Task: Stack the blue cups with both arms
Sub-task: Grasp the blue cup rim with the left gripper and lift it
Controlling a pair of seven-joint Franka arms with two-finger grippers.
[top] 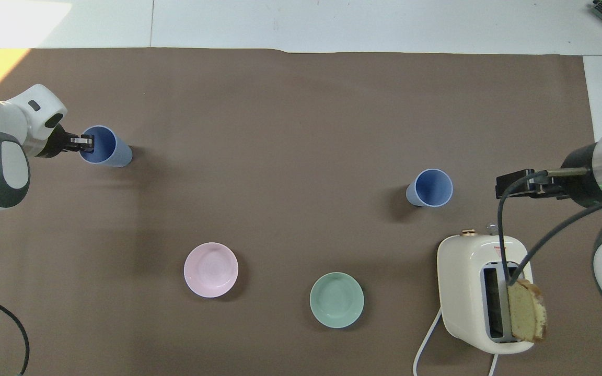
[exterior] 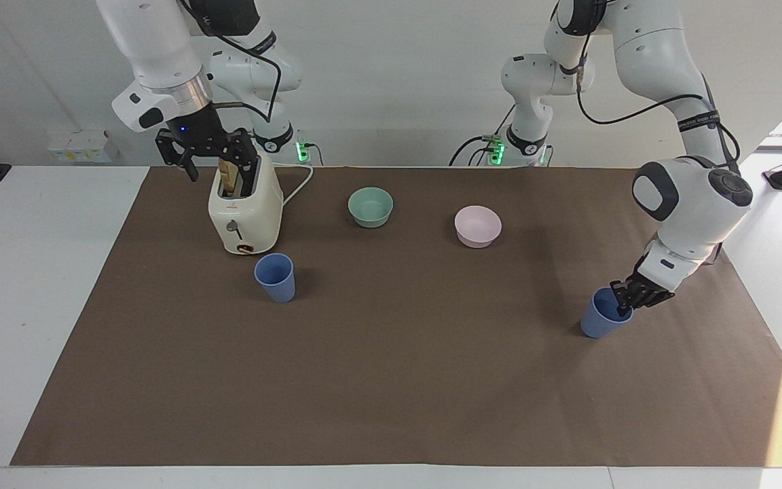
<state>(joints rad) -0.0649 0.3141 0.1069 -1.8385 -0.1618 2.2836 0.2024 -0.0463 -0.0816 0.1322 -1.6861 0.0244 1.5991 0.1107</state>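
The left gripper (exterior: 625,301) is down at the rim of one blue cup (exterior: 601,316), which stands on the brown mat (exterior: 391,380) toward the left arm's end of the table. Seen from overhead, the gripper (top: 82,144) sits at the cup's (top: 106,148) nine o'clock edge. Its fingers look drawn narrow across the rim wall, one apparently inside the mouth and one outside, though I cannot tell for sure that they pinch it. The cup rests on the mat, upright.

The second blue cup (exterior: 275,277) stands upright toward the right arm's end, just beside the cream toaster (exterior: 244,210) and farther from the robots than it. In the overhead view this cup (top: 429,188) lies at about eleven o'clock from the toaster (top: 468,292).

The right gripper (exterior: 208,151) hangs by the toaster's end farthest from the robots, fingers spread wide and holding nothing. A slice of bread (top: 527,310) stands in the toaster's slot.

A mint-green bowl (exterior: 370,206) and a pale pink bowl (exterior: 478,226) sit between the two arms' ends, nearer to the robots than both cups. In the overhead view the pink bowl (top: 211,270) is at nine o'clock from the green one (top: 336,300).
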